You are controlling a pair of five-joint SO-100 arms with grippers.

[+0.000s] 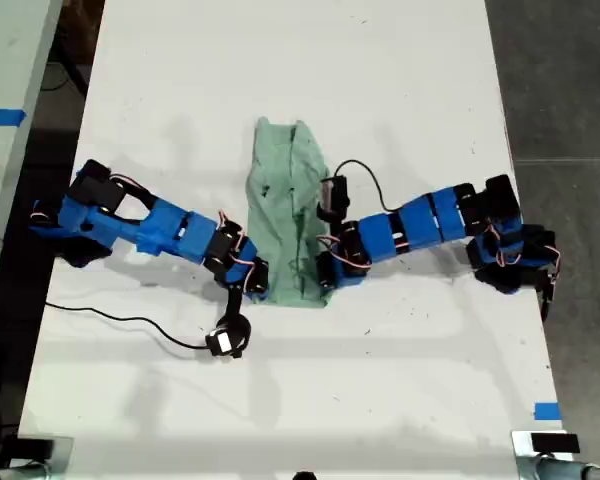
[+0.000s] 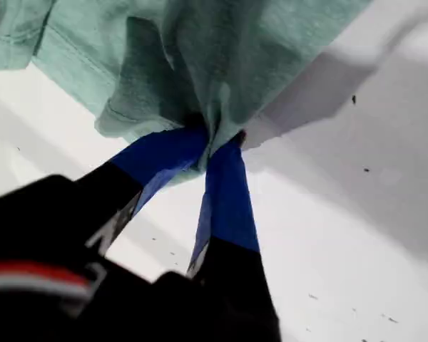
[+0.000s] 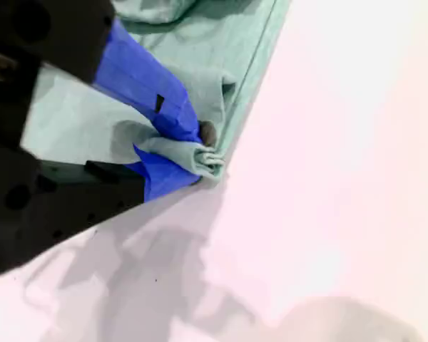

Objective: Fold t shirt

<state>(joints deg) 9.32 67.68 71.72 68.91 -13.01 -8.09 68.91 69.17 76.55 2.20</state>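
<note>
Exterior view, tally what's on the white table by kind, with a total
T-shirt: 1
Blue robot arms: 2, my first gripper and my second gripper each shut on the shirt's edge
Blue tape marks on table: 1
Total: 4

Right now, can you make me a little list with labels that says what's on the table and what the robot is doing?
cloth: t shirt, pale mint green, wrinkled, already folded narrow
surface: white table
my first gripper: fingers shut on a bunch of the shirt's cloth
my second gripper: fingers shut on the shirt's hem
arms: one on each side of the shirt in the exterior view
</note>
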